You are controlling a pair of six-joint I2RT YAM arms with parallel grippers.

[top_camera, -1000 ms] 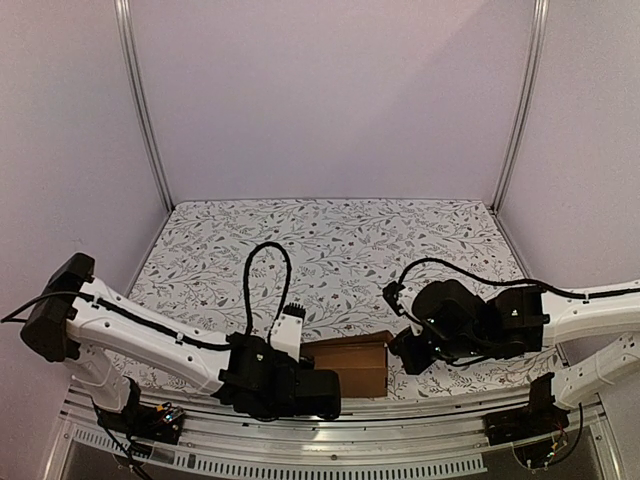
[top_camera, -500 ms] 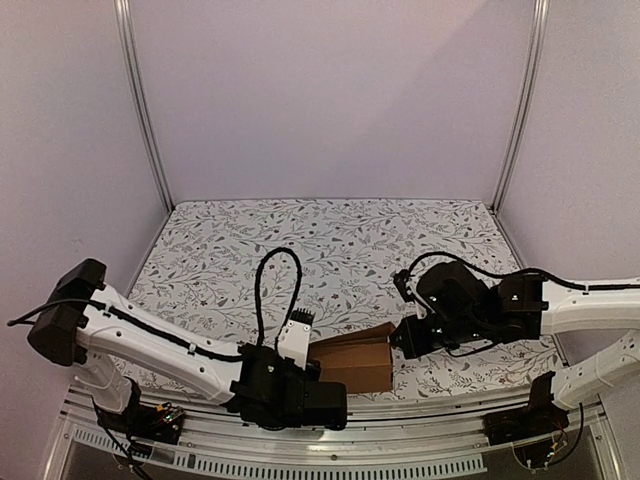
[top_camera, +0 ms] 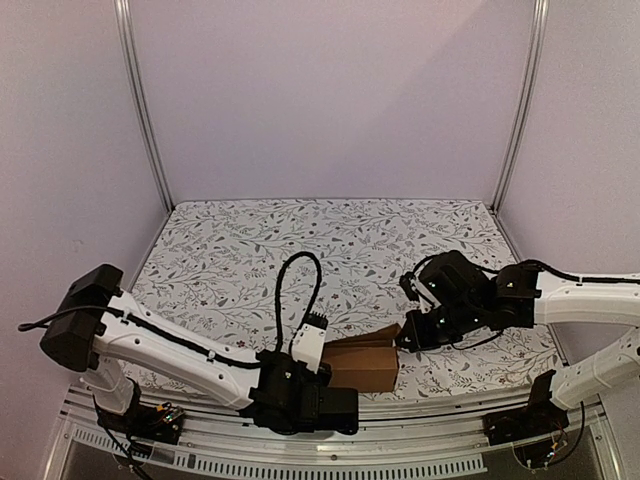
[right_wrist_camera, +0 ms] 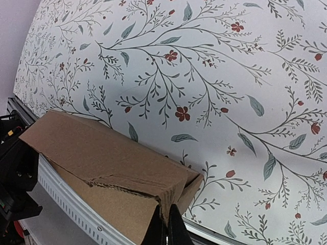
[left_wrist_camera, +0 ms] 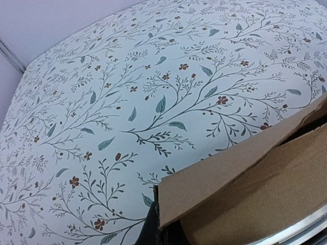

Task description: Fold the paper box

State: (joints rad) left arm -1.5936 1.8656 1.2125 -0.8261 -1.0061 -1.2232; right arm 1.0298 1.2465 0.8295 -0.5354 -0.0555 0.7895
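Nudged rightward since a second ago, the paper box (top_camera: 368, 368) is being kept just behind the rail (top_camera: 450, 406). Nearest the rail, its left flap corner is being met by the left gripper (left_wrist_camera: 154, 233), jaws together. Farther back, its right corner is being touched by the right gripper (right_wrist_camera: 166, 227), also closed.

The paper box (top_camera: 365, 362) is plain brown cardboard, small and oblong. It lies lengthwise left to right at the near edge of the table (top_camera: 300, 240), around the middle. Its top flap stands slightly ajar, lifted toward the right, where one corner is ragged and creased.
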